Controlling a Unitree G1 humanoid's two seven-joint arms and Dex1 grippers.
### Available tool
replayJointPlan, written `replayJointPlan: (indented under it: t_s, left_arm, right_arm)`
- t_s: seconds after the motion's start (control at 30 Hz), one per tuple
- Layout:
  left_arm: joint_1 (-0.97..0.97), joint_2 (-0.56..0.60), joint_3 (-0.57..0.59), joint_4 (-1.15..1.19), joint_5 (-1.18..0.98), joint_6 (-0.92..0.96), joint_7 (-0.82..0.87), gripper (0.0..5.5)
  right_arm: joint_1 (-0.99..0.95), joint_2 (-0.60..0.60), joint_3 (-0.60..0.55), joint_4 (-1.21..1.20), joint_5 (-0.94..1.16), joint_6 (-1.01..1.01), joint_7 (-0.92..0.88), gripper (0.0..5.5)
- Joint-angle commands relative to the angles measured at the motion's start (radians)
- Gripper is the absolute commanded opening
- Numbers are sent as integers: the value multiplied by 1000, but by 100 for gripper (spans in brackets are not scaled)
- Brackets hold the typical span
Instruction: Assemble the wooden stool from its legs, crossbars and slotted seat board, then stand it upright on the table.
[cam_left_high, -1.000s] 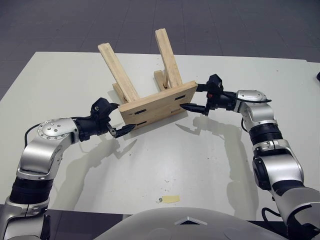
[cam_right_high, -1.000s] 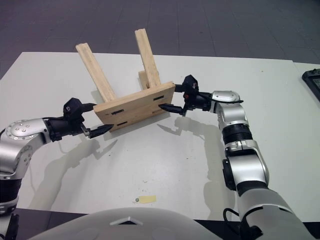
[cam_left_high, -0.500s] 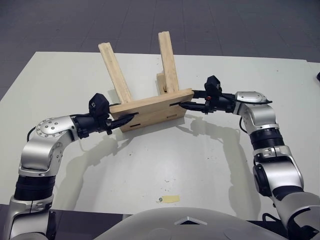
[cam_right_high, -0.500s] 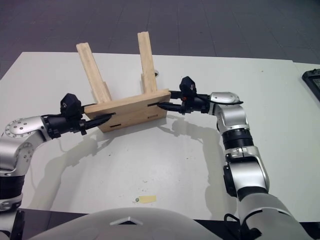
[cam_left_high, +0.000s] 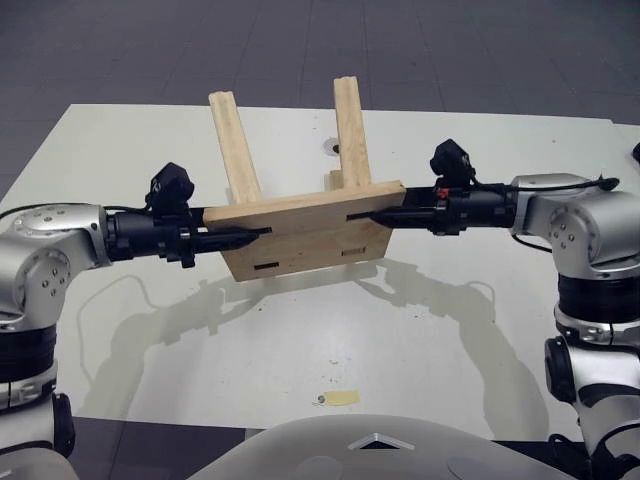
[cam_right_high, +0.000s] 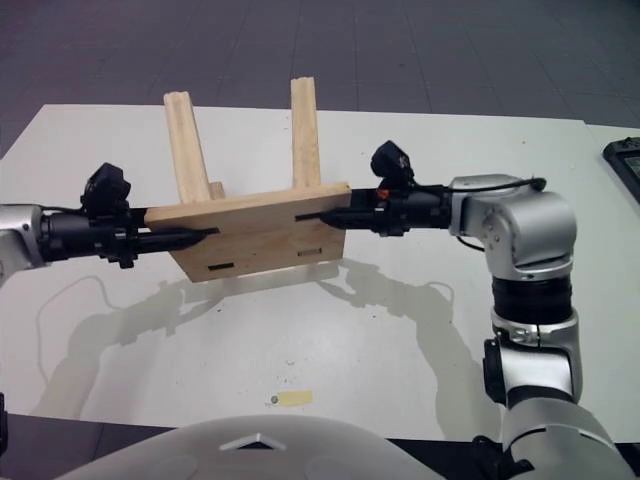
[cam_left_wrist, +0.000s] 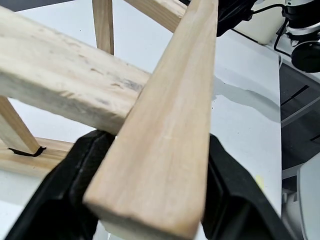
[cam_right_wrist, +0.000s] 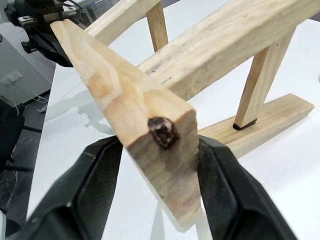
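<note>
— Over the table (cam_left_high: 100, 150), where's the stool (cam_left_high: 300, 225)?
— Legs (cam_left_high: 232, 145) pointing away. Left gripper (cam_left_high: 262, 233) clamps its left edge, right gripper (cam_left_high: 352, 215) its right edge; table stretches wide nearside.

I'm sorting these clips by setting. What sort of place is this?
Probably a robotics lab or test room: a plain white table stands on grey floor tiles, and the left gripper and right gripper clamp a wooden stool between them.
</note>
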Motion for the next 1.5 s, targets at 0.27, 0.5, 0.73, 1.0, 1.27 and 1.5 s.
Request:
replayJointPlan:
  t_s: [0.27,0.5,0.73,1.0,1.27,1.5]
  left_arm:
    - [-923,-356,194,725,-36,291,433,221]
    - [-1026,-385,346,1196,-17,58,690,208]
    - [-1036,-404,435,1463,13,-228,820,127]
    - [-967,-377,415,1536,94,-283,793,0]
    - [-963,-338,351,1510,192,-281,648,123]
    - [-924,-304,250,1400,281,-364,427,250]
  right_arm:
    - [-524,552,-502,375,55,306,-604,229]
    - [-747,765,-1026,606,-21,60,-1164,230]
    - [-833,707,-1074,975,51,-367,-1451,234]
    - [-899,622,-938,1227,89,-583,-1404,359]
    - [-949,587,-777,1217,138,-603,-1200,493]
    - [-768,610,-483,958,21,-628,-1071,540]
